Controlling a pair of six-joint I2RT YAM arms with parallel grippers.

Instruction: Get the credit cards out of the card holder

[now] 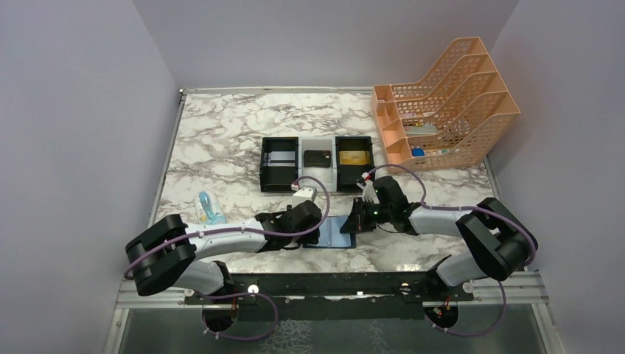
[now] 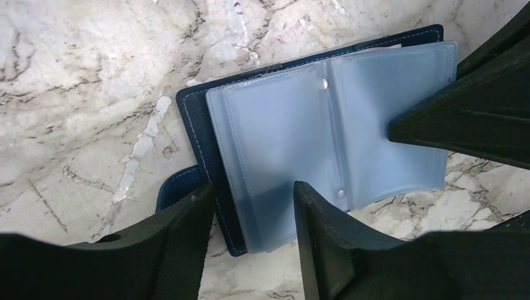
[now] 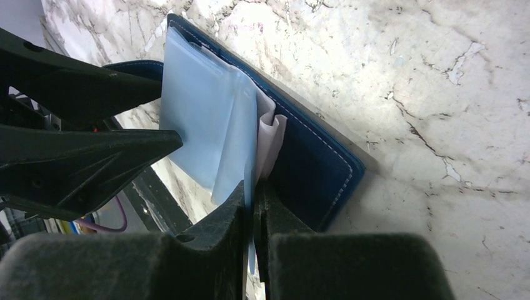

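- Near the front edge of the white-and-grey marbled worktop (image 1: 221, 125), between the two arms: dark navy-blue folding card holder (image 1: 337, 231), lying open, stitched cover down, pale blue-grey clear pockets facing up.
- At its left side: left hand (image 2: 250, 187), black fingers spread, set astride the near edge of the holder. One finger at the navy cover's edge, the other over the clear pockets, nothing pinched between them.
- At its right side: right hand (image 3: 252, 186), fingers pressed together, pinching one pale clear pocket leaf of the card holder and holding it raised off the cover.
- From the right wrist view: pocket leaves fanned upward, with a white paper-like slip (image 3: 270, 128) tucked between leaves and cover. Contents of the pockets impossible to tell.
- Farther back, mid-worktop: row of three box trays (image 1: 318, 181) touching side by side, black, white, black.
- Inside the left black tray: flat silver-grey credit card (image 1: 280, 158).
- Inside the white middle tray: small black credit card (image 1: 318, 157).
- Inside the right black tray: gold credit card (image 1: 354, 156).
- All three well apart from the holder.
- At the back right corner: peach mesh file rack (image 1: 457, 88), stepped, with a few small items in its lower slots, too small to name.
- Beside the left arm, near the worktop's left edge: small pale blue clear object (image 1: 208, 206), kind unclear.
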